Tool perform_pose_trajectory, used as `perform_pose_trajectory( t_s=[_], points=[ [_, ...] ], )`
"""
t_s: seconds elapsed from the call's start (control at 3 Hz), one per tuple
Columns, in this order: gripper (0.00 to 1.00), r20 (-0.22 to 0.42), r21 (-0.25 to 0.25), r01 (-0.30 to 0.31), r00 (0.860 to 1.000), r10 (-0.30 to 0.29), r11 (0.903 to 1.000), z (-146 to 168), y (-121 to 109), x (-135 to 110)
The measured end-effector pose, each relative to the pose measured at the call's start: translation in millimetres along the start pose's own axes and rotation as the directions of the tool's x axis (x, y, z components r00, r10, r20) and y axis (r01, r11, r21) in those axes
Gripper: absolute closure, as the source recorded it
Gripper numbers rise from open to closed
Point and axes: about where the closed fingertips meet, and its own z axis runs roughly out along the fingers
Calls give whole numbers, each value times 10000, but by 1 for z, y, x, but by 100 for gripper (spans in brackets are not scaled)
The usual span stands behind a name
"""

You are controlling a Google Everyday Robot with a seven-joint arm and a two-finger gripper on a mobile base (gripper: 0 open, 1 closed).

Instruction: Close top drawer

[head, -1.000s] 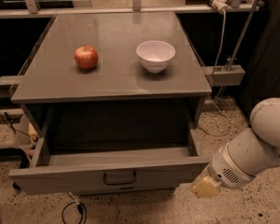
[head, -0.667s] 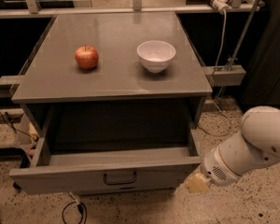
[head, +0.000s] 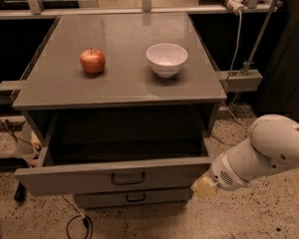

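Observation:
The top drawer (head: pixel 65 177) of the grey cabinet is pulled far out toward me, and its deep box looks dark and empty. Its flat grey front carries a thin dark bail handle (head: pixel 128 178) near the middle. My gripper (head: pixel 203 186) is at the end of the white arm (head: pixel 269 151) at the lower right. Its tan tip is right at the right end of the drawer's front panel; I cannot tell whether it touches.
A red apple (head: pixel 92 60) and a white bowl (head: pixel 166 59) stand on the cabinet top (head: pixel 124 91). A narrower closed drawer front (head: pixel 134 197) sits below the open drawer. Cables (head: pixel 77 223) lie on the speckled floor at the lower left. A metal rail and stand (head: pixel 244 76) are at the right.
The arm and gripper have moved left, up to the right end of the open drawer's front. The drawer has moved a little way in; the apple and bowl have not moved.

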Motion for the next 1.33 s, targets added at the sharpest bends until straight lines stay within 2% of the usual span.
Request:
perform_pose_trajectory(
  t_s=[0.33, 0.67, 1.0, 1.33],
  points=[
    [100, 507, 415, -27, 9987, 6, 9991, 5, -24, -32],
    [100, 581, 473, -60, 9983, 33, 9989, 5, -26, -35],
    [100, 1384, 1083, -711, 9888, 557, 9916, -3, -55, -64],
    [100, 1528, 1183, -861, 9859, 675, 9892, -4, -59, -68]
  ],
)
